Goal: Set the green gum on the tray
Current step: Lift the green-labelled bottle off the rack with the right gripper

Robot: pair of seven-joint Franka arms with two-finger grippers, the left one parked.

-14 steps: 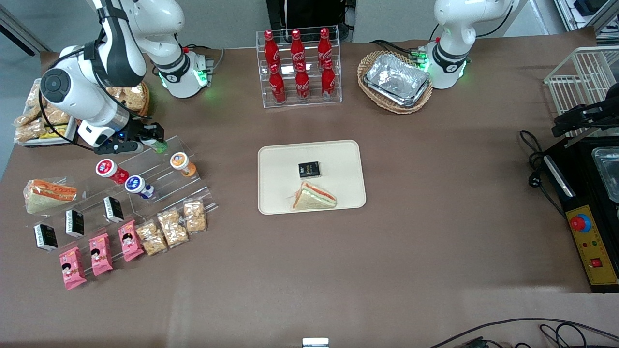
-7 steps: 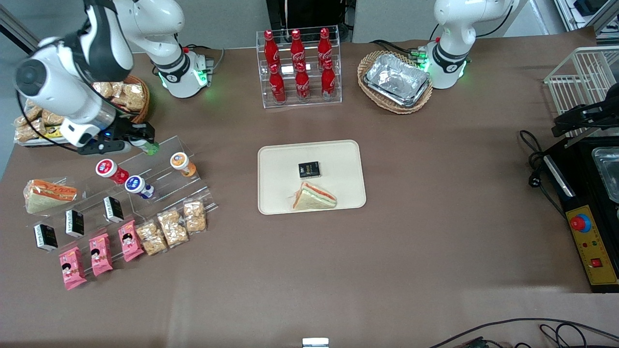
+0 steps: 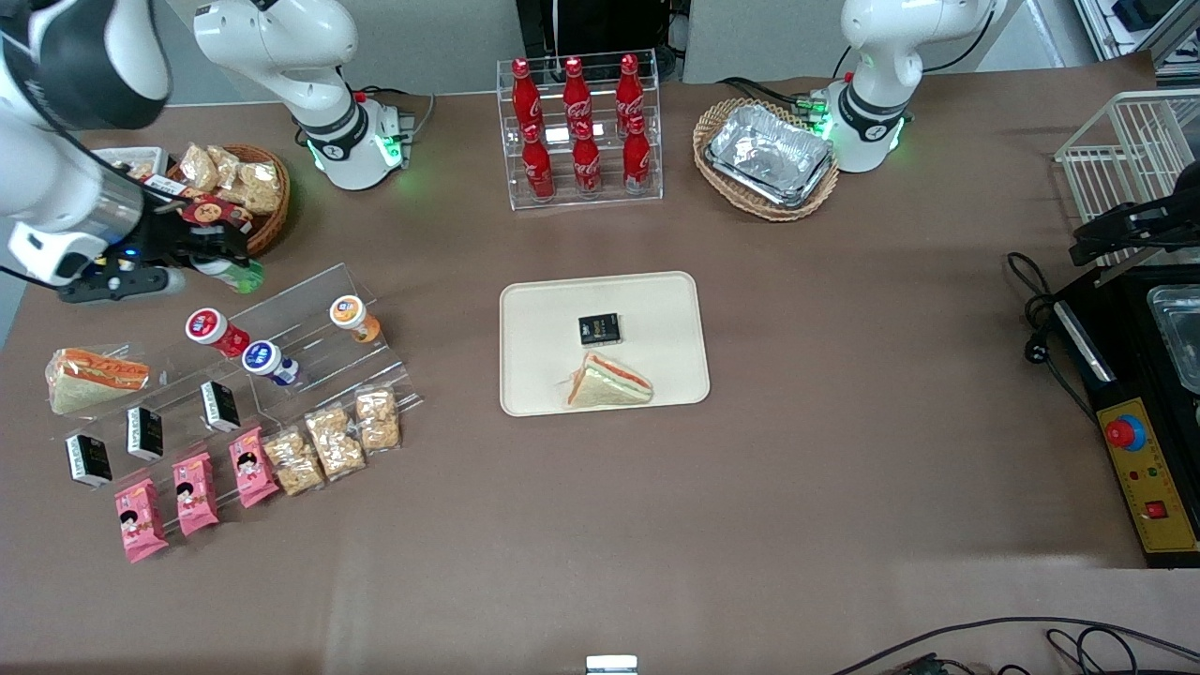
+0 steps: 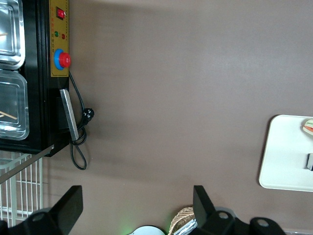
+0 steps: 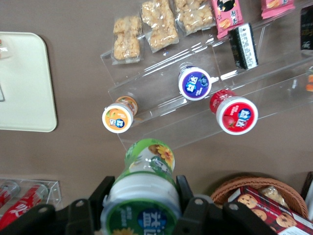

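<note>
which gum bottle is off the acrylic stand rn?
The green gum, clamped in the end effector above the stand; the orange, blue and red-lidded bottles sit on it.

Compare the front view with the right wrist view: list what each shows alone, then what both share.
Front view only: the foil trays and the sandwich on the tray. Right wrist view only: the green gum's lid label. Both: the gripper shut on the green gum above the acrylic stand, plus the orange bottle.
</note>
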